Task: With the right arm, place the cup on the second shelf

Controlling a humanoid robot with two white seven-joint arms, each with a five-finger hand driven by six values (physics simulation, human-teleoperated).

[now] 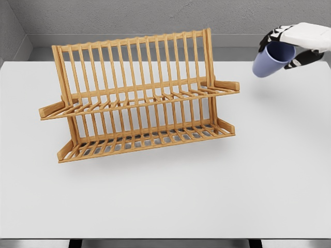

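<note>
Toward the back left, the white table [165,206] carries the slatted wooden two-tier rack [139,103]; upper right, our right hand [289,44] grips the blue plastic cup [271,59], carried aloft. Next we need leftward travel onto the upper shelf [139,101].

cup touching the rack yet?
Apart. Head view: cup, held in right hand, is right of rack with bare table between.

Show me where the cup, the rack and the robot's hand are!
cup [269,63], head view, on its blue side wall.
rack [139,101], head view, on the upper shelf's wooden slats.
right hand [289,44], head view, on the hand wrapped around the cup.
</note>
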